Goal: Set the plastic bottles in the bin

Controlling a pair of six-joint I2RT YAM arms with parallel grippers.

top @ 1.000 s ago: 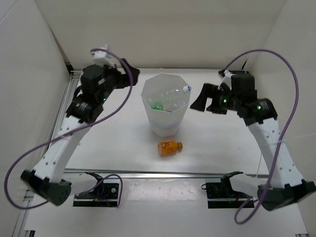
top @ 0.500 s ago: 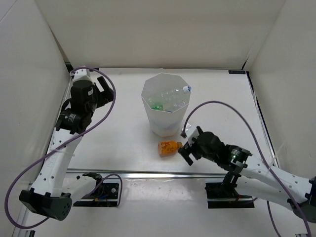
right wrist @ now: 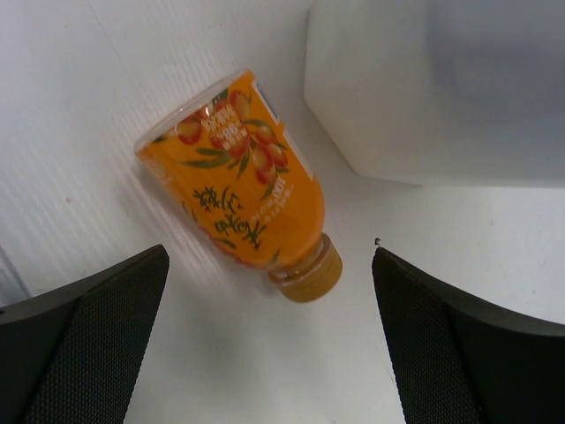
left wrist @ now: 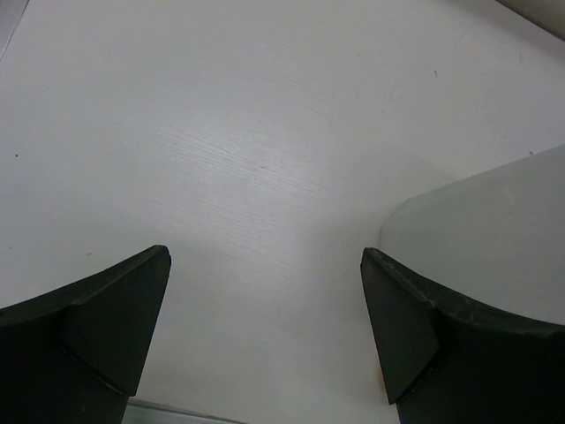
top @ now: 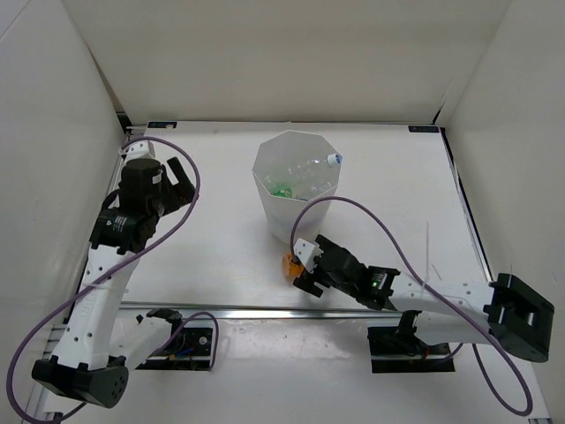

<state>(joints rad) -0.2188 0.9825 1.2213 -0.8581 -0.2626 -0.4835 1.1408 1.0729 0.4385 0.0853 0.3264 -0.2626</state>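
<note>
The white faceted bin point(top: 259, 173) stands mid-table. Inside it lie a green bottle point(top: 281, 188) and clear bottles, one with a blue cap point(top: 334, 160). The orange bottle point(right wrist: 237, 181) lies on its side on the table just in front of the bin's base point(right wrist: 441, 88), cap to the right. In the top view only its left end point(top: 287, 262) shows, under my right gripper point(top: 305, 267). My right gripper point(right wrist: 269, 256) is open and empty, its fingers apart on either side of the bottle's cap end. My left gripper point(top: 181, 180) is open and empty, left of the bin point(left wrist: 485, 238).
White walls close the table on the left, back and right. A metal rail point(top: 265, 311) runs along the near edge, close in front of the right gripper. The right arm's purple cable point(top: 353, 205) loops up in front of the bin.
The right arm has swung down from beside the bin's rim to the near table, its open gripper now over the orange bottle. The left arm has drawn back left, away from the bin.
</note>
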